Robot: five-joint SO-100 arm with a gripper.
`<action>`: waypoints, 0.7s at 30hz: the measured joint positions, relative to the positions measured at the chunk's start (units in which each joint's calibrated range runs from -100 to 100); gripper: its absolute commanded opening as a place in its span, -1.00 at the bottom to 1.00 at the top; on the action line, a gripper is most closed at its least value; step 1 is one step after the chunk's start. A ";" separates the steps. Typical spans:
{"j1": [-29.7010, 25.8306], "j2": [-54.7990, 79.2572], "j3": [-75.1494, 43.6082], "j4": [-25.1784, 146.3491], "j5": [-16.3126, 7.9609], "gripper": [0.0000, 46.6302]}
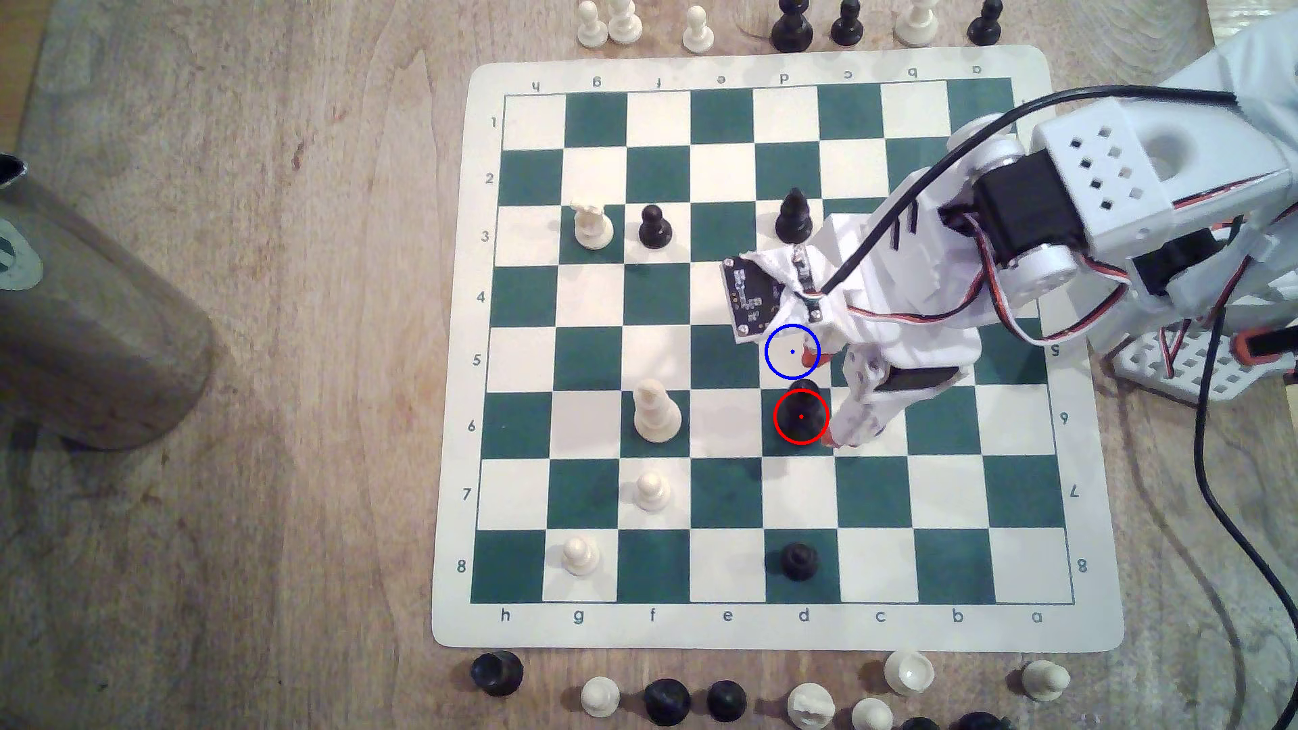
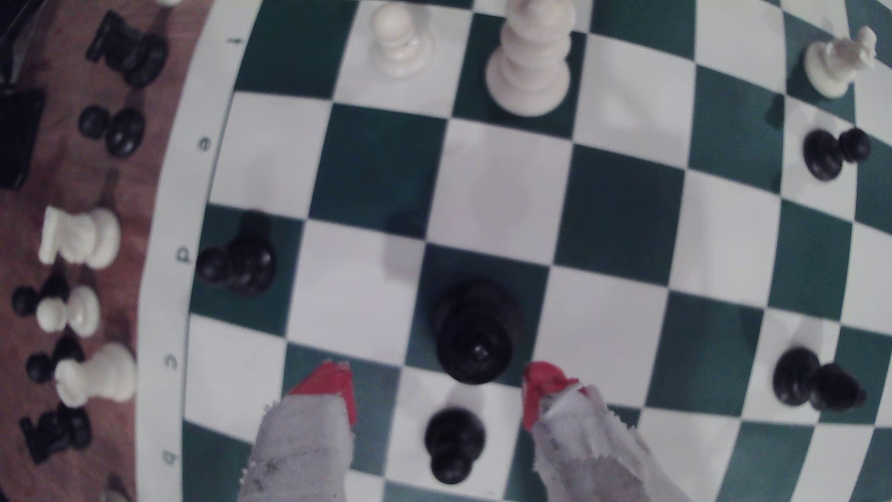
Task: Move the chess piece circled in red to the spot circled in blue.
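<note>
Scanning the exterior view from its left: there's a metal cylinder [image 1: 84, 316] standing on the wooden counter [image 1: 281, 491], well clear of the chessboard [image 1: 456, 351]. On the board's g and f files sit a handful of white pieces and one black pawn, none of them in the way.

Then comes the d file, which is where it all happens. The chess piece [image 1: 801, 414], a tall glossy black one with a wide base, stands upright on the red-circled green square in row 6. The spot [image 1: 792, 351], a cream square with a blue ring and dot, is the very next square toward row 5, so the hop looks like a single square along the file.

Further toward the exterior view's right, the arm reaches in from the board's edge. The gripper [image 2: 437, 386] is spread wide, holding nothing, its red fingertips [image 2: 328, 386] on either side of a gap. In the wrist view the chess piece [image 2: 478, 333] sits just ahead of that gap and a bit nearer one tip, not yet between them. Its long axis runs straight up, seen almost end-on.

So the gripper likely needs to push forward and drop so the tips bracket the piece. One catch: a black pawn [image 2: 453, 444] sits between the fingers closer to the wrist, near enough to get bumped on closing.
</note>
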 measured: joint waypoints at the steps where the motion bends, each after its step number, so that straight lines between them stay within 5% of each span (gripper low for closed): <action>1: 0.00 0.34 0.00 -0.40 0.00 -0.29; 21: 0.00 2.93 2.17 -5.50 -0.59 -0.44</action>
